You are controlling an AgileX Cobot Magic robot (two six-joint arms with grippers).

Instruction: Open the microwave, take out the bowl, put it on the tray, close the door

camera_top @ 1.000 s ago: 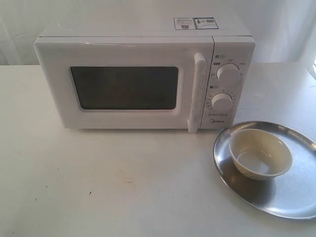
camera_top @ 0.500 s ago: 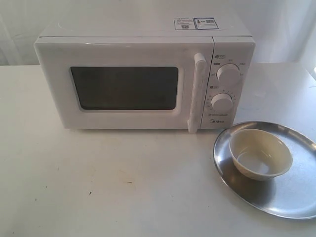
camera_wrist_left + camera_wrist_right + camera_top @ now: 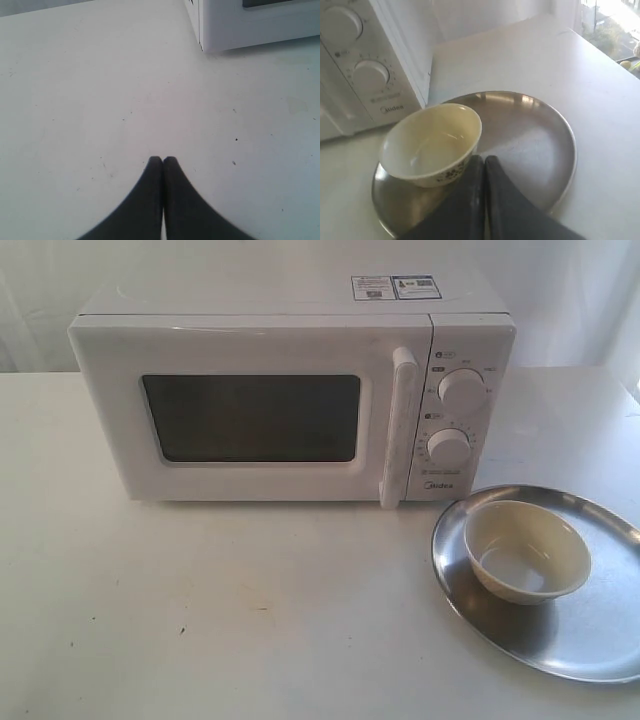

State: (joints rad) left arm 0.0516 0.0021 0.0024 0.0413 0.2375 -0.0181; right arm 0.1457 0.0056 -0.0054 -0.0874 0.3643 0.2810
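Observation:
The white microwave (image 3: 290, 390) stands at the back of the table with its door (image 3: 250, 415) shut, the tall handle (image 3: 398, 425) beside two dials. The cream-white bowl (image 3: 527, 551) sits upright and empty on the silver tray (image 3: 600, 630) at the front right. In the right wrist view my right gripper (image 3: 484, 159) is shut and holds nothing, held back in front of the tray (image 3: 530, 130) and the bowl (image 3: 431, 143). My left gripper (image 3: 163, 160) is shut and empty above bare table, well in front of the microwave. Neither gripper shows in the exterior view.
The white table (image 3: 230, 610) stretches in front of the microwave. A white backdrop hangs behind. The table's right edge (image 3: 615, 55) runs past the tray, with a bright window beyond it.

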